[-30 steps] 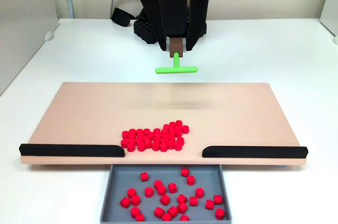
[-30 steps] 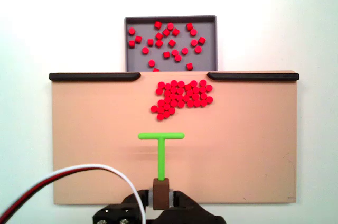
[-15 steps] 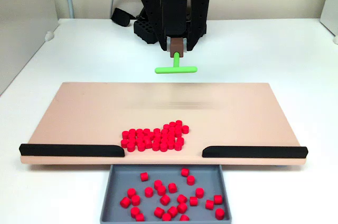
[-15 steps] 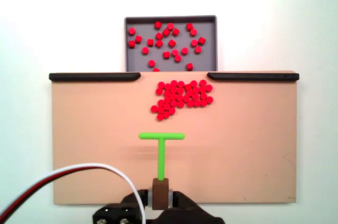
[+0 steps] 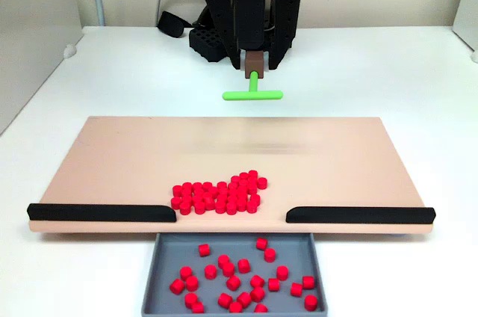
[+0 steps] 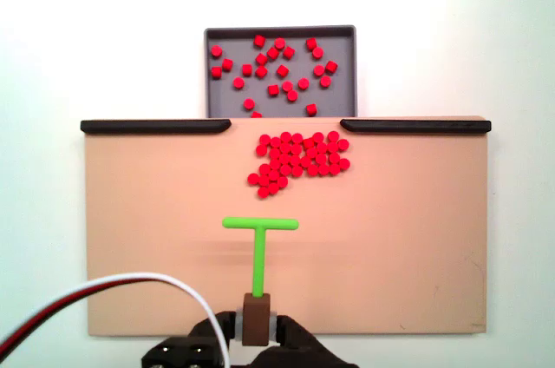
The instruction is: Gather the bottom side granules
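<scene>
Loose pellets [image 5: 239, 276] are scattered in the grey tray [image 5: 153, 279] nearest the camera in a fixed view; just behind, the granules [image 5: 217, 195] [image 6: 299, 160] are bunched tight on the tan board [image 5: 119, 160], right by the gap between two black rails [image 5: 101, 212]; further back, a green T-tool [image 5: 252, 92] [image 6: 259, 242] is clamped by its brown block in the gripper [image 5: 255, 63] [image 6: 256, 323], held well apart from the pile.

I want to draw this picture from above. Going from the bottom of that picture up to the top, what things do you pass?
Gripper → green T-shaped pusher → bunched red granules on the tan board → black rails → gray tray of loose red pellets.
</scene>
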{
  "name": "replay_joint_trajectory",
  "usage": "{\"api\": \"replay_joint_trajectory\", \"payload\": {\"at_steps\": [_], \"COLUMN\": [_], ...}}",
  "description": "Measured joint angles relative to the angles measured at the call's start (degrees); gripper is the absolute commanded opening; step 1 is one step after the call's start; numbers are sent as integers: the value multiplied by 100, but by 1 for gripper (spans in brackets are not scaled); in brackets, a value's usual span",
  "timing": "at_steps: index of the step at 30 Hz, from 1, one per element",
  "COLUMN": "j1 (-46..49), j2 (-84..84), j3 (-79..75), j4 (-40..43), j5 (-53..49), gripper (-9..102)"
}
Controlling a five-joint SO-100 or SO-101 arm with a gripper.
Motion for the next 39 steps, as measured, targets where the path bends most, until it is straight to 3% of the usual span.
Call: {"api": "replay_joint_trajectory", "payload": {"at_steps": [26, 39], "j1": [-62, -105], "j2": [-747, -246], "j3": [0, 1371], "j4": [-70, -1424], "j5": [9, 114], "gripper": [5, 5]}}
